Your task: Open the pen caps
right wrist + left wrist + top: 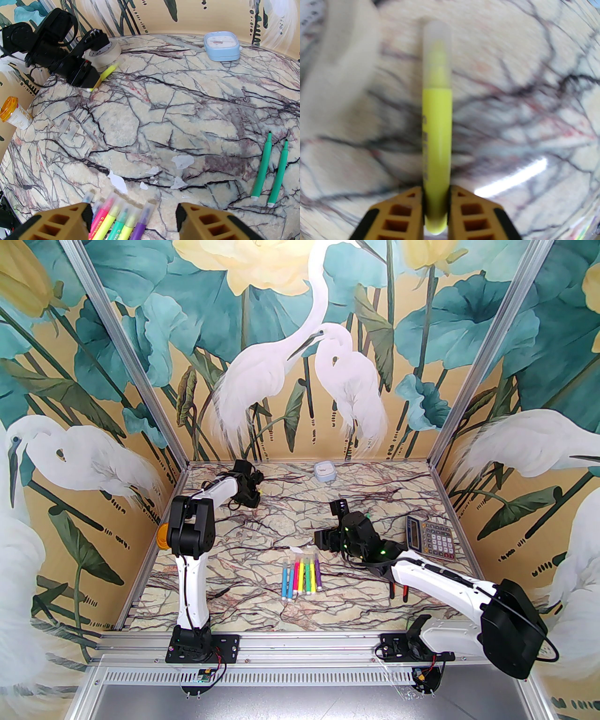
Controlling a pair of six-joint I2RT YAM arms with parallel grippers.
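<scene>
The marble-patterned table (pixel 243 610) is seen first from the top camera. The left gripper (pixel 248 495) sits at the far left, and its jaws cannot be read from here. The right gripper (pixel 330 524) hangs right of centre, above the surface. A row of markers (pixel 300 575) lies side by side in the middle of the table, nearer than the right gripper. A calculator (pixel 429 537) lies at the right and a clock (pixel 325 471) stands by the far edge. A cup (pixel 161 536) with an orange lid is just inside the left edge. Red pliers (pixel 397 589) show partly under the right arm. The left wrist view is blurred. In it the fingers (pixel 403 211) are pressed together on the barrel of a yellow marker (pixel 437 140), close to its rear end. The marker points away from the camera, and a cap (pixel 437 54) is seated on its far end. A tape roll (pixel 335 70) is smeared at the left. In the right wrist view, the right gripper's jaws stand spread with nothing pinched. The marker row lies below and between them, with caps (pixel 112 200) fitted on the far ends. Two green pens (pixel 262 168) lie side by side at the right with their tips bare. Two loose caps (pixel 72 132) lie on the left part of the table, well apart from the row. At the far left, the left gripper holds the yellow marker just beside the tape roll. Whether the marker touches the table cannot be told.
</scene>
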